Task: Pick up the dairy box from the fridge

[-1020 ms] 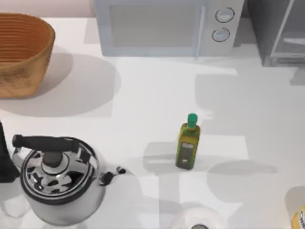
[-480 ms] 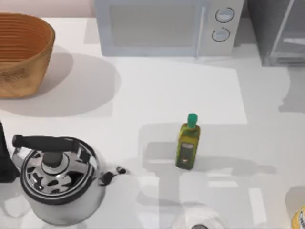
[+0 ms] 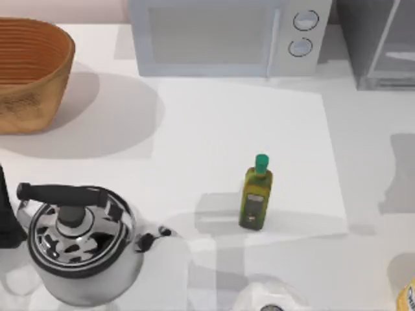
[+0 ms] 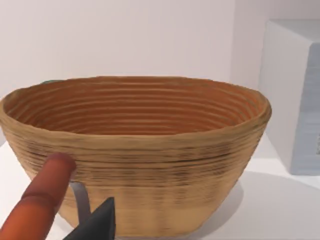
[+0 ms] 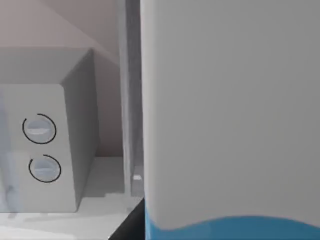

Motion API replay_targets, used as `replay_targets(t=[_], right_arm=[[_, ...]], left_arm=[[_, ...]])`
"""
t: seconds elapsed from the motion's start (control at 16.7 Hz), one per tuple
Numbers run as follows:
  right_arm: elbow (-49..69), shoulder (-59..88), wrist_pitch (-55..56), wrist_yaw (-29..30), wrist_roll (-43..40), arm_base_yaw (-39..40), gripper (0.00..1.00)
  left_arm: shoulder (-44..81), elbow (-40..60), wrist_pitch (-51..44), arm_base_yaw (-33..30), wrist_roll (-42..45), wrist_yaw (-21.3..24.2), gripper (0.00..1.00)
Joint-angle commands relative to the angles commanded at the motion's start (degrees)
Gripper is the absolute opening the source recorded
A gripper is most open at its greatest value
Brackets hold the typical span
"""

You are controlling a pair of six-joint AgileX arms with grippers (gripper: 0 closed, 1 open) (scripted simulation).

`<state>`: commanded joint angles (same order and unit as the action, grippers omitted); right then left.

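The dairy box (image 5: 230,115) stands very close before the right arm's wrist camera, a broad white face with a light-blue band along its lower edge. A dark sliver at the foot of the box may be part of the right pincer, yet whether that pincer is clenched on the carton or released cannot be told. Beside the box in that view run the silver frame of the fridge (image 5: 131,100) and, farther off, the microwave (image 5: 45,150) with its two round knobs.

From above, the fridge (image 3: 382,45) sits at the far right corner of the white surface (image 3: 214,123), just right of the microwave (image 3: 227,35). An olive-oil bottle (image 3: 255,192) stands upright near the middle, well apart from a steel kettle (image 3: 78,243) at the near left. A woven basket (image 3: 29,74) rests at the far left.

The left wrist camera faces that basket (image 4: 140,150), with a dark tip of the left pincer (image 4: 97,222) low in front; its state cannot be told.
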<state>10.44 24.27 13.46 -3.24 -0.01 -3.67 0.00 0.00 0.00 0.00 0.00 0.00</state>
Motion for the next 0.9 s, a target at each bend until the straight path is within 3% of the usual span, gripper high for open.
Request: replay_targets(t=[0.42, 0.9], right_arm=[[-9.5, -22.0, -12.2, 2.9, 0.0, 3.3, 0.0], [-10.3, -24.0, -13.3, 3.1, 0.1, 3.5, 0.0]], left_arm=[[0.0, 0.0, 0.0, 0.0, 0.0, 0.0, 1.0], [0.0, 0.0, 0.0, 0.0, 0.0, 0.0, 1.0]])
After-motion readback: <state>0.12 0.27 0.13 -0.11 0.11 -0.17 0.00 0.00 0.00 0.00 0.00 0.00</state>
